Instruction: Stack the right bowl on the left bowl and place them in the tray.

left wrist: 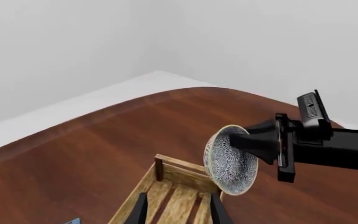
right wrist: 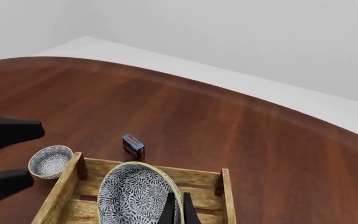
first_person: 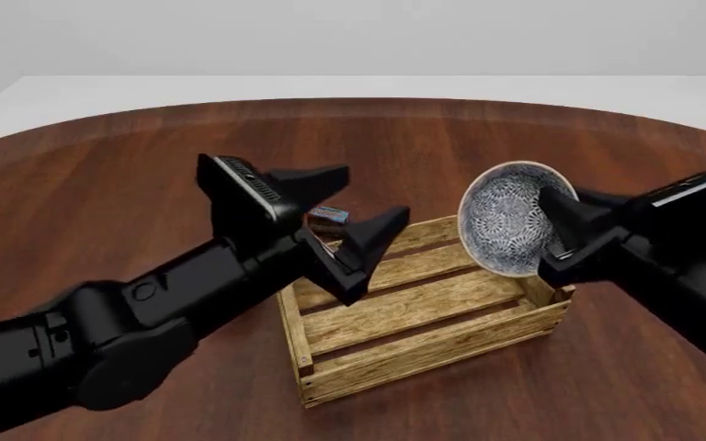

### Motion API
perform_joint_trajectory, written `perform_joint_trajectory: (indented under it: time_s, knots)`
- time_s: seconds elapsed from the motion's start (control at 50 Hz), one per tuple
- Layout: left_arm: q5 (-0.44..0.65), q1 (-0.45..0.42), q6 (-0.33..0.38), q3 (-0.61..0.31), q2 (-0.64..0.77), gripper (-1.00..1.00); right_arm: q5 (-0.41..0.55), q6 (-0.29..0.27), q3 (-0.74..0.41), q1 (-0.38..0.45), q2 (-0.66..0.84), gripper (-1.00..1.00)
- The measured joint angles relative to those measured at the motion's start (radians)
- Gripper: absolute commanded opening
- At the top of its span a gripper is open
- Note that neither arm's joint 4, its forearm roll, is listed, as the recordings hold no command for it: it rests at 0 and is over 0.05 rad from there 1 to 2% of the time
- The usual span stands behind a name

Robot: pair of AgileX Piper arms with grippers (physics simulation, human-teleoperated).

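right gripper point(first_person: 558, 241): pinching rim of right bowl point(first_person: 509, 219), tipped on edge over tray point(first_person: 427, 340) | left gripper point(first_person: 343, 213): fingers wide, empty | left bowl point(right wrist: 50, 160): on table beside tray, by left fingers

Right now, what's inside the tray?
Nothing rests on the tray slats that show. The right tool holds one bowl tilted on edge above its far right corner. The other bowl sits outside on the table. The left tool hides the tray's far left corner.
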Motion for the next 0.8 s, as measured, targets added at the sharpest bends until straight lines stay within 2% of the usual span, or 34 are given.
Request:
perform_joint_trajectory:
  time_s: [0.8]
  knots:
    - [-0.084, -0.036, -0.091, -0.016, 0.120, 1.00, 0.017, -0.028, 0.039, 0.133, -0.033, -1.00]
